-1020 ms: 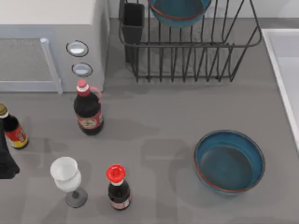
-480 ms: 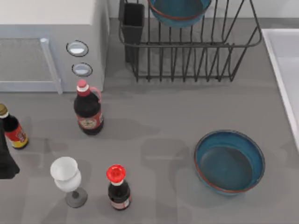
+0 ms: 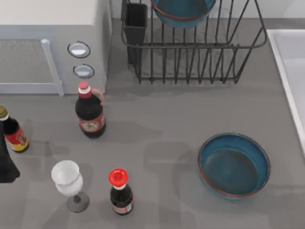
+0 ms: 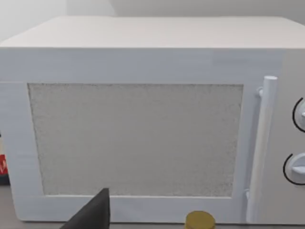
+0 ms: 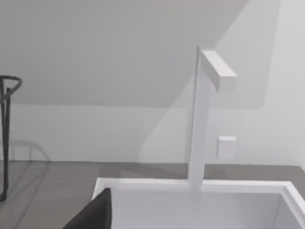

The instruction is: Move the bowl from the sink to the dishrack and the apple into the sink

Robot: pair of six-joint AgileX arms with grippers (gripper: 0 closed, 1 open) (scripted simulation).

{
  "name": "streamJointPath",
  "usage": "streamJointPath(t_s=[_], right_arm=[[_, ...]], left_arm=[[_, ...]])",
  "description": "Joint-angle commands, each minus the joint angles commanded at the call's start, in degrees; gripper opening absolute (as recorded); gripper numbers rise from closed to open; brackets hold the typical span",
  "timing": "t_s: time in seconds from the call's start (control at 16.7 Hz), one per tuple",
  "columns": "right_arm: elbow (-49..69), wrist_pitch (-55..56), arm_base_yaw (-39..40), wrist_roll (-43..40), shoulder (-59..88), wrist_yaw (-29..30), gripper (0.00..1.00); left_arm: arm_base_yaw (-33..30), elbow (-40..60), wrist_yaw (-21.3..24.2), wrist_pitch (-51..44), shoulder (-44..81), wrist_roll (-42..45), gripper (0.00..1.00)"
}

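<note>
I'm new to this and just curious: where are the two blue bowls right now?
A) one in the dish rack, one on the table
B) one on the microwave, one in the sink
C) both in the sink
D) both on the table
A: one bowl sits among the dish rack bars, the other bowl rests on the table.

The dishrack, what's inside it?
A teal bowl sits among the dishrack bars, its upper part cut off by the picture's edge. The black cutlery cup's contents can't be seen.
</note>
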Motion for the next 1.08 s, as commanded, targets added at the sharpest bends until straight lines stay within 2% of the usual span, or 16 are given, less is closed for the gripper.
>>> streamJointPath(t_s=[0.36,0.6,0.84,1.08], right_arm=[[-6.6,-30.2,9.3,0.1,-40.0,8.3,1.00],[-10.3,-49.0,16.0,0.2,-60.9,14.6,1.00],[-13.0,-60.5,20.9,0.2,-72.5,19.2,1.00],[-13.6,-62.8,22.0,0.2,-74.9,20.3,1.00]], left_arm=[[0.0,0.0,0.0,0.0,0.0,0.0,1.00],[0.0,0.0,0.0,0.0,0.0,0.0,1.00],[0.0,0.0,0.0,0.0,0.0,0.0,1.00],[0.0,0.0,0.0,0.0,0.0,0.0,1.00]])
